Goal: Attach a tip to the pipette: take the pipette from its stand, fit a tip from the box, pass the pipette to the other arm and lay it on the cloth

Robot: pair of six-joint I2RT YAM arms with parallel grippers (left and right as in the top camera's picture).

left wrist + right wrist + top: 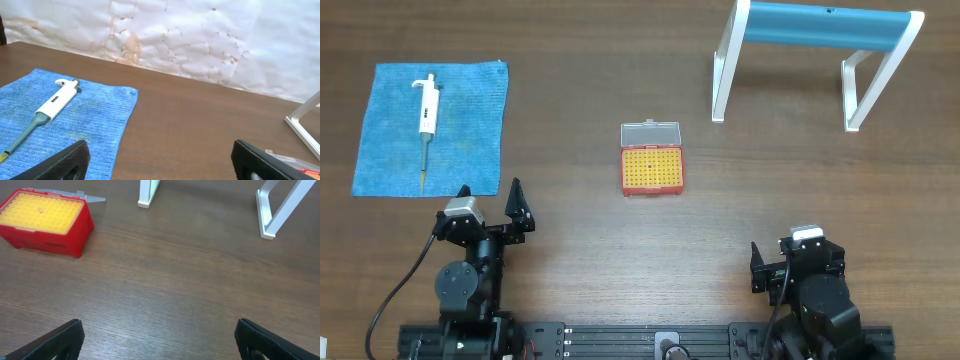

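- My left arm stands folded at the lower left of the top view, elbow tucked close over its base, wrist low above the wooden table (600,270).
- My left gripper (489,188) points up the frame at the near edge of the blue cloth (470,130). Its black fingers (67,161) are spread wide, and nothing is between them.
- The pipette (427,110) lies on the cloth in the upper left of the top view, clear of both my grippers. Its white handle is toward the far edge and its slim shaft runs down toward me.
- A yellow tip (423,183) sits on the pipette's lower end and rests on the cloth near its front edge.
- My right arm is folded the same way at the lower right of the top view, hunched over its base and well apart from everything on the table.
- My right gripper (159,330) is low over bare wood, fingers spread wide and holding nothing.
- The red tip box (652,170) sits in the middle of the top view with its clear lid swung open toward the far side, showing rows of yellow tips.
- The pipette stand (820,25), white legs under a blue bar, is in the upper right of the top view.
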